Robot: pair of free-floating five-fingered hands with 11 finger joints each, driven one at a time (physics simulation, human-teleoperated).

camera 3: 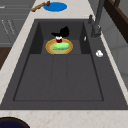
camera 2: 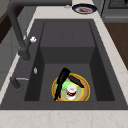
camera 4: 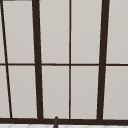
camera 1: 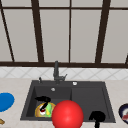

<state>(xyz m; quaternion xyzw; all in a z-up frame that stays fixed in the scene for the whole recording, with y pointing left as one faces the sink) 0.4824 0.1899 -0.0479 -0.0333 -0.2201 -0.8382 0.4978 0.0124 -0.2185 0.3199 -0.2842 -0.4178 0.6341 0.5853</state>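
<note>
The left robot hand (camera 1: 43, 99) is down inside the sink (camera 1: 105, 100), in its left basin, right over a yellow-rimmed plate (camera 1: 38, 111) that lies flat on the basin floor. On that plate sit a green, flattish item (camera 2: 65, 85) and a small red-and-white can (camera 2: 71, 91) standing upright. Judged from how things lie, the work is at the reaching or gripping stage: the plate and what it carries rest on the bottom of the basin, nothing is lifted, and the drainer half of the sink beside it is bare. In the left side view the left robot hand (camera 2: 62, 79) slants down across the plate, its dark fingers spread out over the green item and close beside the can; they look fairly straight rather than wrapped round anything, though whether a fingertip actually touches the can cannot be told. The right side view shows it (camera 3: 62, 32) at the far rim of the plate (camera 3: 50, 47), just above the can (camera 3: 59, 39). The right robot hand (camera 1: 97, 117) hangs in the air at the front edge of the sink, near its right corner, with its fingers drooping and curled in and nothing in them. A large red ball (camera 1: 67, 115) stands in front of the sink between the two hands. On the bench a blue plate (camera 1: 5, 101) lies to the left and a dark plate (camera 1: 124, 113) with food to the right, both well apart from the hands.
</note>
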